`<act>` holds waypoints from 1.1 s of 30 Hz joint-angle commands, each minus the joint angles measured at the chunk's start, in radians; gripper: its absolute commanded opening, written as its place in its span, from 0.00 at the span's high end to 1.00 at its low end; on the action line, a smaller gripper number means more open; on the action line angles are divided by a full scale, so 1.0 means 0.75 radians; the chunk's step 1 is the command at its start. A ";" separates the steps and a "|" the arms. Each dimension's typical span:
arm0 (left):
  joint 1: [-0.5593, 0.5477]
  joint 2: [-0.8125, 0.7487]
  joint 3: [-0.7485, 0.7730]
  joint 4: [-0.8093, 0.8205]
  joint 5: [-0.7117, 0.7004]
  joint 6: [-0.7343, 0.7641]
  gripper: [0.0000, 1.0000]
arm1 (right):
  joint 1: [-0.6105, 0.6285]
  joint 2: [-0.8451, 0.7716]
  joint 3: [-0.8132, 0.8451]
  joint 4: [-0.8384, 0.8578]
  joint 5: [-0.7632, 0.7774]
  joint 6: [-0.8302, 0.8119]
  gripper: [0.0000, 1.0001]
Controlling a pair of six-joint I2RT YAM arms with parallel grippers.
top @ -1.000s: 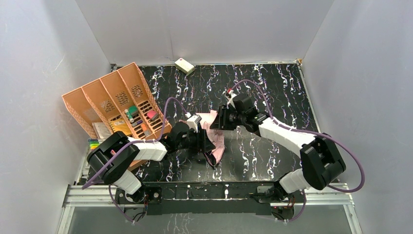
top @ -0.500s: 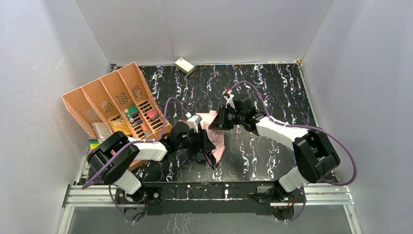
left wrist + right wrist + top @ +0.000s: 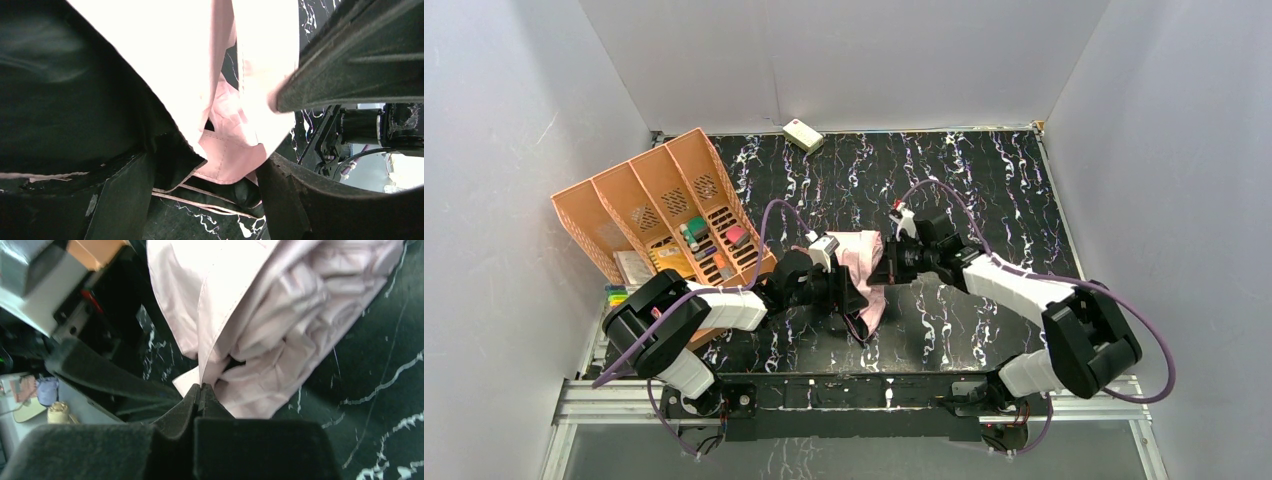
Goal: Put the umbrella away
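The umbrella lies as a crumpled bundle mid-table, pink fabric up, black underneath. My left gripper comes in from the left. Its jaws stand wide around the bundle, and pink and black fabric fills the gap between the fingers. My right gripper reaches in from the right and is shut on a folded edge of the pink fabric. In the right wrist view the seam runs straight into the closed fingertips of that gripper. Handle and strap are hidden.
An orange slotted organizer holding small items stands tilted at the left, close behind my left arm. A small cream box sits at the back edge. White walls enclose the black marbled table on three sides.
My right gripper has closed on the pink fabric's edge and moved a little toward the near side. The pink fabric now spreads wider on top. The left arm has stayed in place.
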 commanded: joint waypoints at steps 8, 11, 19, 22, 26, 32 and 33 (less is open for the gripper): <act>-0.007 -0.035 -0.030 0.024 0.018 -0.002 0.31 | -0.003 -0.145 -0.163 -0.226 -0.047 -0.205 1.00; -0.008 -0.029 -0.027 0.030 0.021 -0.007 0.31 | -0.005 -0.172 -0.192 -0.265 -0.057 -0.230 1.00; -0.008 -0.035 -0.040 0.043 -0.070 -0.079 0.32 | -0.003 -0.290 -0.337 -0.214 -0.147 -0.276 0.99; -0.007 0.018 0.000 0.023 -0.074 -0.081 0.35 | -0.003 -0.333 -0.361 -0.223 -0.382 -0.369 0.85; -0.008 0.035 0.020 0.001 -0.077 -0.066 0.35 | -0.004 -0.388 -0.315 -0.383 -0.352 -0.373 0.66; -0.007 0.049 0.035 -0.035 -0.071 -0.033 0.35 | -0.004 -0.513 -0.084 -0.698 0.330 -0.205 0.54; -0.007 0.049 0.038 -0.042 -0.070 -0.026 0.35 | -0.004 -0.528 -0.051 -0.717 0.398 -0.189 0.54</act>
